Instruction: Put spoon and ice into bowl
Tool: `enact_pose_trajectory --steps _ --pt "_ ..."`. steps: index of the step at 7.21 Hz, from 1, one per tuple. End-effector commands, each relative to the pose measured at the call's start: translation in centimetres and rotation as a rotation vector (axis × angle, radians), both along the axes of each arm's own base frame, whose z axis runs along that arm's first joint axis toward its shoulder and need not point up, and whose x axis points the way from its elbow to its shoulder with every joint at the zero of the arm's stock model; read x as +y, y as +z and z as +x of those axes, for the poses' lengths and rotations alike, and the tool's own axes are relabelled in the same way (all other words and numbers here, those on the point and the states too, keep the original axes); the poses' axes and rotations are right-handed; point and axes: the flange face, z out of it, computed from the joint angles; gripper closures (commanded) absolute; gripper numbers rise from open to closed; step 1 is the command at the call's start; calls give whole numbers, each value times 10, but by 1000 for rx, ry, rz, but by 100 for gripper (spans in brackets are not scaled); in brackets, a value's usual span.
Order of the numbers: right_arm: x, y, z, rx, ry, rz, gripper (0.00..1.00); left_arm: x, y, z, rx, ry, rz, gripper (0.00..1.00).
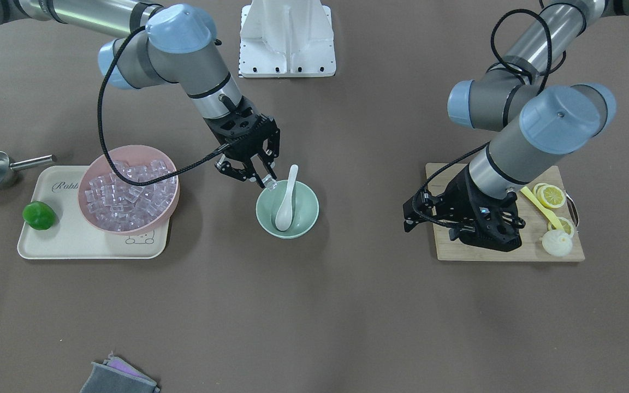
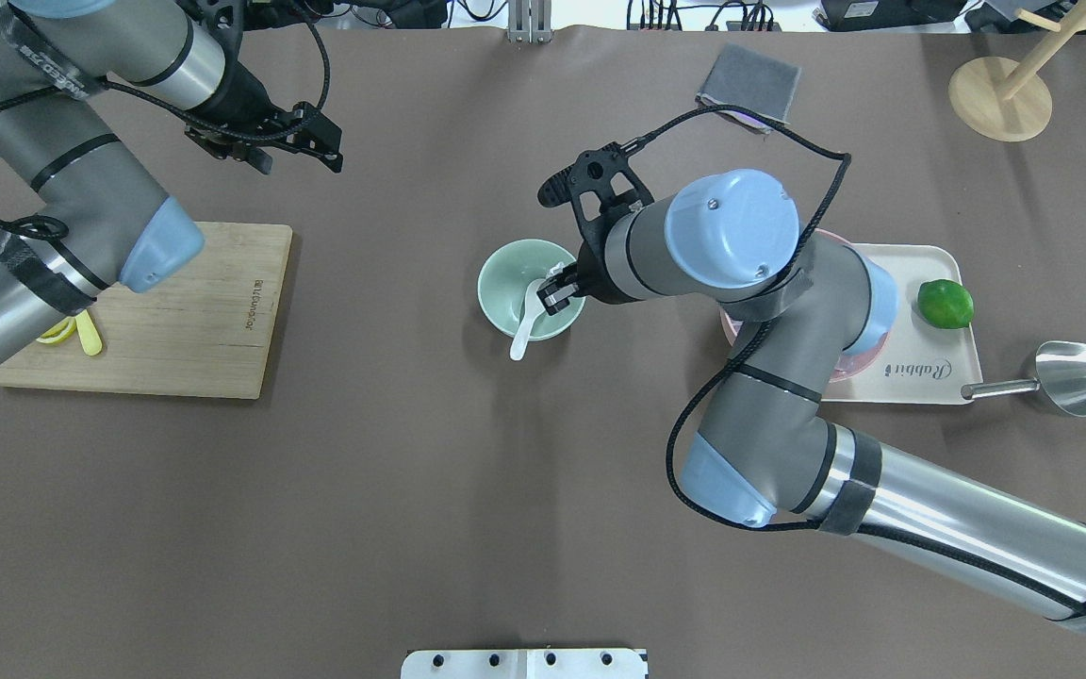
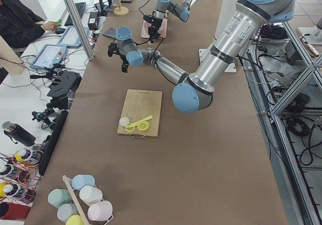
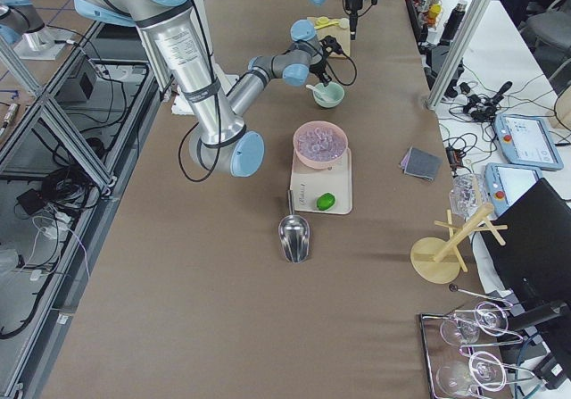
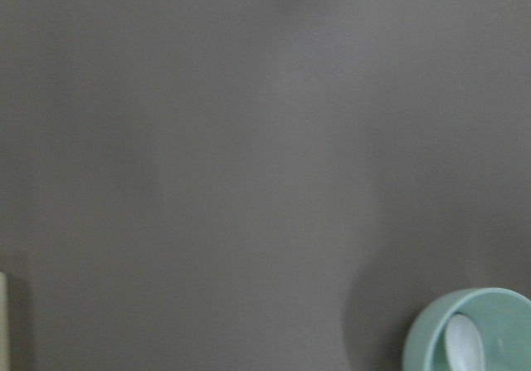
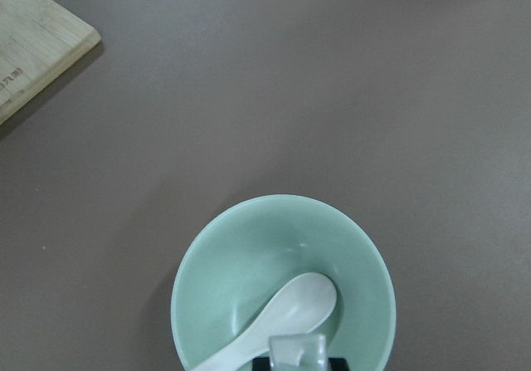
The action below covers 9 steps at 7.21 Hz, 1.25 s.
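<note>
Right fingers (image 1: 250, 177) clamped on one ice cube (image 6: 297, 350), held over the bowl (image 1: 304, 201) at its rim. Spoon (image 1: 286, 204) in bowl, scoop just below the fingers, handle sticking out over the rim. Left fingers (image 2: 321, 149) spread wide, empty, above bench (image 2: 411, 471), well apart from bowl.

The bowl (image 1: 304, 201) is plain mint green, the spoon (image 1: 286, 203) milky white, the ice (image 1: 270, 185) clear with a lilac tinge. The other bowl (image 1: 129, 148) is pink, the tray (image 1: 74, 245) cream with grey script, the lime (image 1: 39, 215) green, the board (image 1: 456, 252) pale wood-grain, the tabletop (image 1: 314, 316) grey-brown.
</note>
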Motion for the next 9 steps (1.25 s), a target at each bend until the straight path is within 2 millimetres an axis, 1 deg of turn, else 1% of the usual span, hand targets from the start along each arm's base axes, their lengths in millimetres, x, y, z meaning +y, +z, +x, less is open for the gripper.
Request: enact_pose_trajectory --steps 1,2,3,4,5,6,7,8,9 --pt "8 2 -21 -5 16 -23 87 -3 6 -6 -9 -5 7 2" --pt "6 -1 -23 -7 15 -24 36 -4 6 -6 -10 -5 6 2" --pt "6 -4 -22 -12 17 -23 1 -4 5 -6 -8 -4 10 2" --pt "-2 -13 -14 -22 24 -34 1 -5 7 -7 -7 -10 15 2" --pt "-23 -16 15 -29 12 -141 1 -8 8 -13 -15 -31 21 2" --pt "-53 -19 74 -3 -7 -251 1 -10 22 -22 -39 -61 21 2" --pt "-85 -9 132 66 9 -368 1 -20 25 -42 -44 -95 19 2" --pt "-108 21 172 162 10 -413 1 -36 24 -84 -37 -145 18 2" --pt "-122 63 213 271 -10 -408 1 -47 37 -122 -62 -137 23 2"
